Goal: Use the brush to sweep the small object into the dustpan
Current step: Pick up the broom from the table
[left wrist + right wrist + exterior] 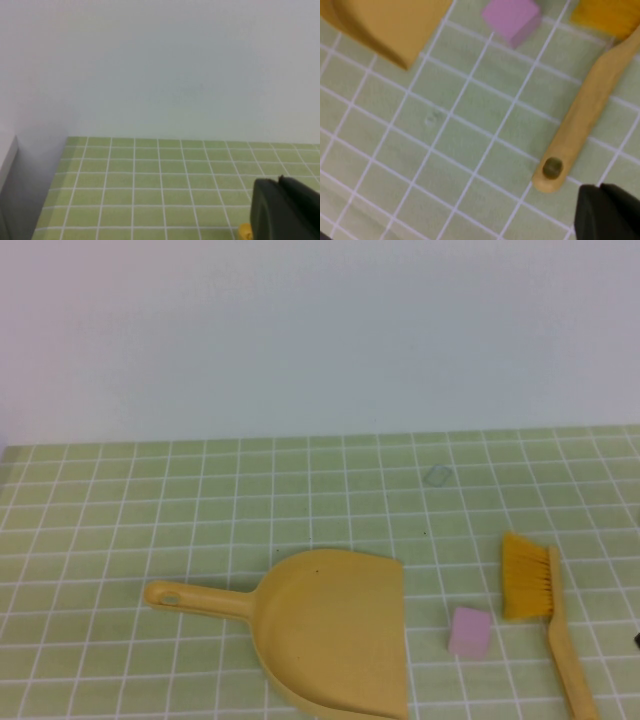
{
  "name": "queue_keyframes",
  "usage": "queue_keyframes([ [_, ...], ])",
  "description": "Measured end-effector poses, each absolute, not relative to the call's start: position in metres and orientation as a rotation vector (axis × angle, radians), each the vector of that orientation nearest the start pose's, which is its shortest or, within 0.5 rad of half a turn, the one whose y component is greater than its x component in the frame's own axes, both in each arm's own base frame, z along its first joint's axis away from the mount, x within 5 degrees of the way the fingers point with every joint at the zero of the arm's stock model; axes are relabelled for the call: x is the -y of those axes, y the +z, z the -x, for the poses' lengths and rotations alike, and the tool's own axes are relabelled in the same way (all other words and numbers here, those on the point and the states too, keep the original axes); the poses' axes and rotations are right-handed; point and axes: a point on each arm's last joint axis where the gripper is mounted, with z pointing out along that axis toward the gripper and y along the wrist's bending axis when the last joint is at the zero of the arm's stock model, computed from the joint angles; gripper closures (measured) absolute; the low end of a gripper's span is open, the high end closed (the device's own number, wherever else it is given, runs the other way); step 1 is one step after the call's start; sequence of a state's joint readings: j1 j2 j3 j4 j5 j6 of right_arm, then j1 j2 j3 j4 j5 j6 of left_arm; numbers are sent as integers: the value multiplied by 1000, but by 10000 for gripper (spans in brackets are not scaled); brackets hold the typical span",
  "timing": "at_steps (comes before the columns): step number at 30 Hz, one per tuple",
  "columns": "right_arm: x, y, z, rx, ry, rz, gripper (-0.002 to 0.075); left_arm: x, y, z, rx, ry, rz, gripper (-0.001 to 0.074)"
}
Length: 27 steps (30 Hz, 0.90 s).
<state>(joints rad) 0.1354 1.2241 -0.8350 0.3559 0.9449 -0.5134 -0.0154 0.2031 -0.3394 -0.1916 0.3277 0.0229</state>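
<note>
A yellow dustpan (330, 635) lies flat at the front middle, its handle pointing left. A small pink cube (470, 631) sits just right of the pan's open edge. A yellow brush (545, 620) lies right of the cube, bristles away from me. In the right wrist view my right gripper (598, 187) is shut and empty, just off the end of the brush handle (552, 172); the cube (511, 18) and dustpan (385, 25) show beyond. My left gripper (280, 180) is shut and empty, raised high over the table.
The table is covered by a green grid cloth (200, 500) and a plain white wall (320, 330) stands behind it. A dark sliver of the right arm (636, 640) shows at the right edge of the high view.
</note>
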Motion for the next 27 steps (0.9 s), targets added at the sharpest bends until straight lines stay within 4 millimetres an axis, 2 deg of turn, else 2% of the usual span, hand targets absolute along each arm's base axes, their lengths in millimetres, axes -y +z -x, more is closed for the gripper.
queue_keyframes([
  [4,-76,229,-226,-2819,249,763,725,7,286,-61,-1673,-185,75,738],
  [7,-90,212,-234,-2850,195,740,725,7,286,-61,-1673,-185,75,738],
  [11,-98,199,-244,-2829,209,700,725,6,288,-61,-1641,-189,84,738],
  [16,-98,191,-246,-2865,198,711,720,6,291,-62,-1610,-207,108,738],
  [19,-97,190,-246,-2848,176,777,657,6,291,-62,-1610,-207,108,738],
  [25,-98,191,-247,-2855,191,692,379,6,292,-62,-1606,-210,112,738],
  [27,-98,191,-249,-2856,196,628,365,6,292,-62,-1604,-213,115,738],
])
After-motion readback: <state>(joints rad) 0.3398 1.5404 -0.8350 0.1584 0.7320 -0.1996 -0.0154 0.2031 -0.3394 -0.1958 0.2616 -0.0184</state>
